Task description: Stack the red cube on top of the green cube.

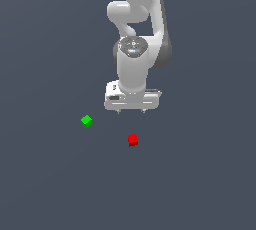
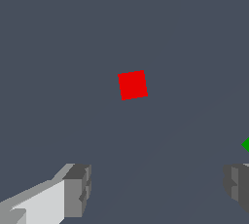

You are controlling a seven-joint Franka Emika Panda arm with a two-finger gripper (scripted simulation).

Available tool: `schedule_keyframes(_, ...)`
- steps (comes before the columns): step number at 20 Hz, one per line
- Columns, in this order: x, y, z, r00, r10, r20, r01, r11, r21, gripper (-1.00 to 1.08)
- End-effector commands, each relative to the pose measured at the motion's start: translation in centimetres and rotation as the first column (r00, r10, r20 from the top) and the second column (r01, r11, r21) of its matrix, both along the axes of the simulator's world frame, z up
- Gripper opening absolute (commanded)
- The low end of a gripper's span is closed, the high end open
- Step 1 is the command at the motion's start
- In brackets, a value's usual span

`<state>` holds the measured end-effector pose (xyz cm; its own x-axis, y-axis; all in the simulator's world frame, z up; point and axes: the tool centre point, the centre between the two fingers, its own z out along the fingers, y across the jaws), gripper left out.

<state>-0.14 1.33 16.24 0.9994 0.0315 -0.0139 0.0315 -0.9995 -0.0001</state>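
Note:
The red cube [image 1: 132, 139] lies on the grey floor in the exterior view, below the gripper. It also shows in the wrist view [image 2: 133, 84]. The green cube [image 1: 86, 121] lies to the exterior view's left of the red one, apart from it. Only a corner of it shows at the edge of the wrist view [image 2: 246, 144]. My gripper [image 1: 131, 110] hangs above the floor, higher than both cubes. It is open and empty, its two grey fingertips [image 2: 78, 189] wide apart in the wrist view.
The white arm [image 1: 137, 34] rises behind the gripper. The plain dark grey floor [image 1: 200, 174] spreads all around the cubes.

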Motion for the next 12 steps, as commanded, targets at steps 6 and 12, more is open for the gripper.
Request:
schedule_keyframes(6, 0.3, 0.0, -0.5, 1.000, 0.008, 0.001, -0.008, 1.000, 0.000, 1.00)
schedule_keyframes(12, 1.6, 0.1, -2.4, 0.999, 0.040, 0.004, -0.040, 0.999, 0.001, 1.00)
